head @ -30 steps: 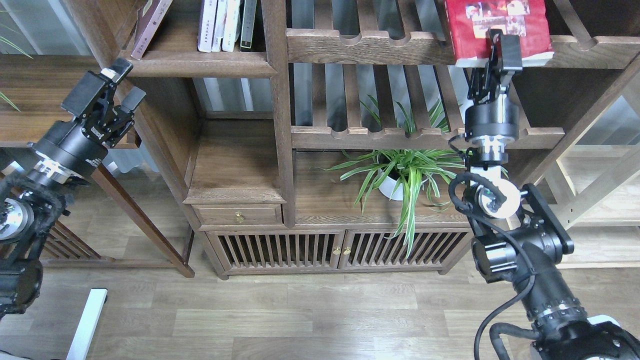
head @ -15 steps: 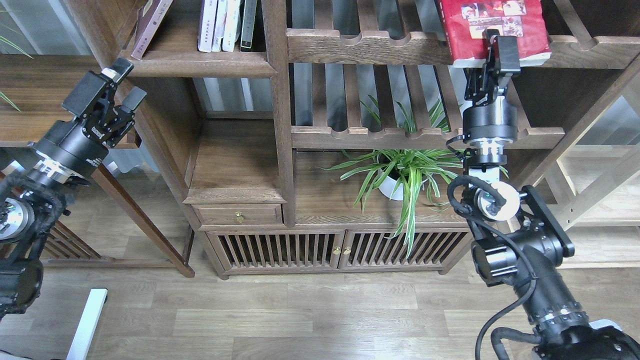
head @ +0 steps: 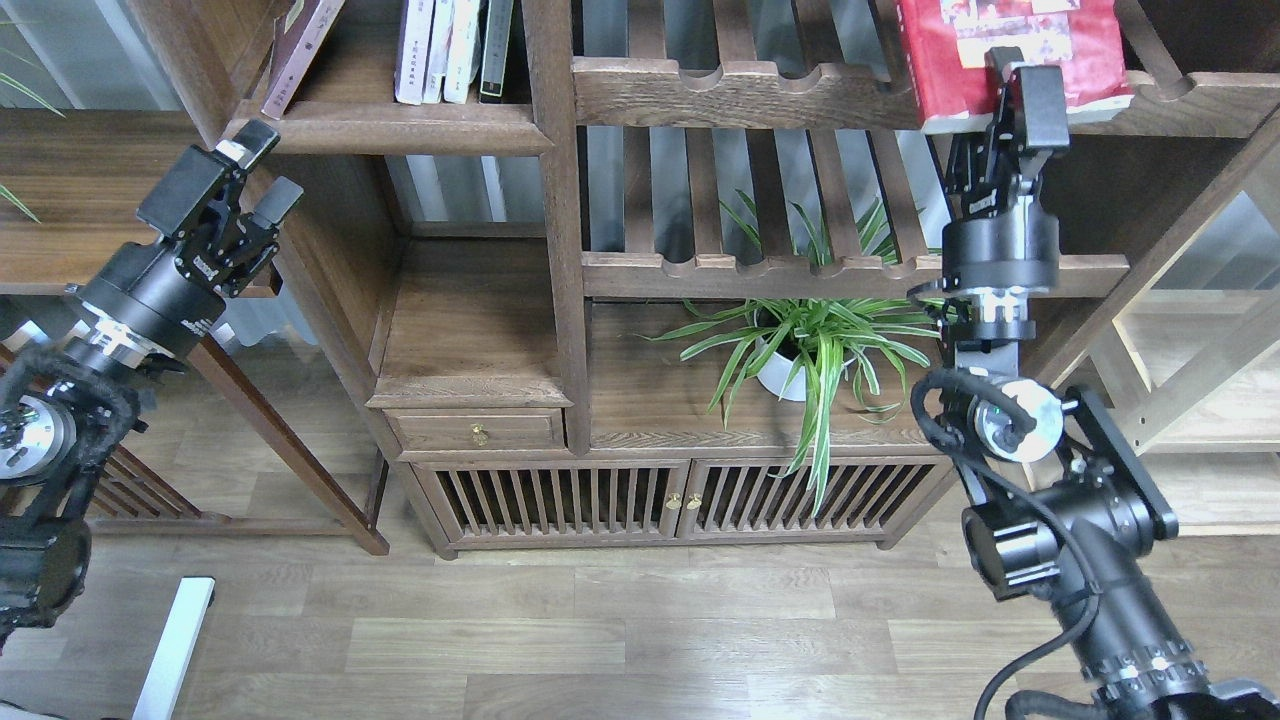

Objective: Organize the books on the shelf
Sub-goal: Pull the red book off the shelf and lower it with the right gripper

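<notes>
Thick red book [head: 1010,55] with cover photos, held up over a slatted rack [head: 740,90] at top right, lower edge overhanging the scalloped rail. Clamped at that lower edge by the right gripper [head: 1020,85], fingers narrow on the cover, reaching up from below. Probably heavy and fairly stiff for a paperback, cover likely smooth; best held deep near the spine, since an edge grip could let it sag or swing. Far to the gripper's left, the shelf [head: 400,125], dark wood, with several upright books [head: 450,50] and a maroon book [head: 300,50] leaning. Between gripper and shelf, a thick vertical post [head: 555,200], in the way of a straight carry. Below the gripper, a potted plant [head: 810,350]. Left gripper [head: 250,185], spread wide and empty, just beside the shelf's left corner.
</notes>
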